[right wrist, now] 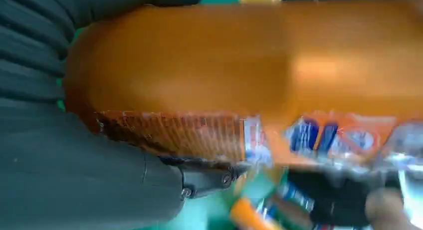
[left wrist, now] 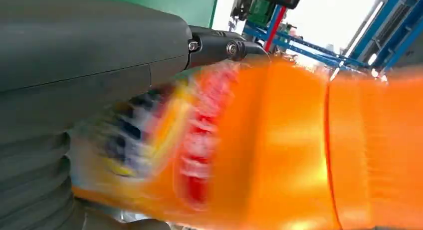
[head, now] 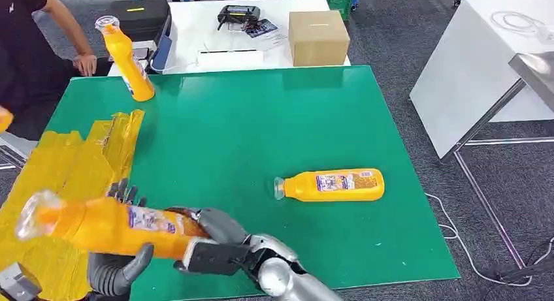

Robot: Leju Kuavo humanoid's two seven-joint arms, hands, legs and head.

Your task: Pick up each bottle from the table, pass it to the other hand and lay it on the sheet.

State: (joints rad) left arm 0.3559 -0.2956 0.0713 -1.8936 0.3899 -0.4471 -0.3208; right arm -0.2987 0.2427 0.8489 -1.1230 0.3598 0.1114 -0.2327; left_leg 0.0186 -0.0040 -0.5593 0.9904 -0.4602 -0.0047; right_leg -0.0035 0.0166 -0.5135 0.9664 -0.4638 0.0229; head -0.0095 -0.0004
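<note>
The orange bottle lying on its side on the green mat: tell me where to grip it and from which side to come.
Grip the orange bottle around its labelled middle, coming down from above with the fingers across its width. It lies flat on the green mat, cap pointing toward the robot's left, with open mat all round, so the broad straight body offers the steadiest hold; the neck is narrower and likely less secure.

Green table (head: 261, 118): yellow sheet (head: 65, 170), two bottles (head: 333, 185).

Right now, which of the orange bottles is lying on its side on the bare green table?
The bottle right of centre, cap pointing left, touched by nothing. Another stands tilted at the table's far-left corner; the third is held by the robot's right hand.
</note>
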